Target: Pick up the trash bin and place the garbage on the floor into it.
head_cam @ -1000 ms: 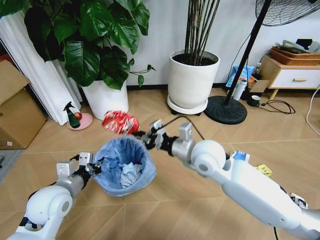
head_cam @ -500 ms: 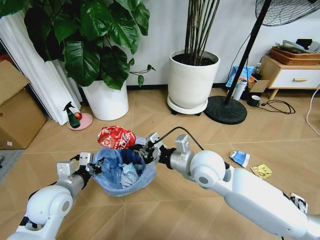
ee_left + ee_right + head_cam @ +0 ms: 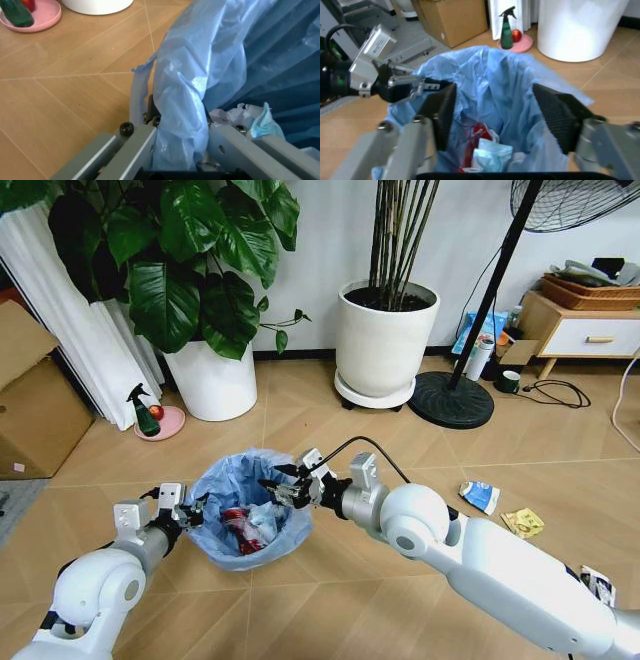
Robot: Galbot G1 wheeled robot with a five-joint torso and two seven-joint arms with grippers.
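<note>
The left tool (image 3: 190, 510) is pinching the trash bin (image 3: 247, 510) by its soft, slippery bag rim; it looks light. The right tool (image 3: 285, 488) is hanging wide open and empty over the bin, red wrapper (image 3: 238, 520) lying inside

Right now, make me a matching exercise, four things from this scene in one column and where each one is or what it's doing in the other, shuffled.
Things
1. red wrapper
2. left gripper
3. right gripper
4. blue-white packet

Places or states
A. open above the trash bin
B. lying on the floor, on the robot's right
C. inside the bin
D. clamped on the bin's rim

Pairs: 1-C, 2-D, 3-A, 4-B
</note>
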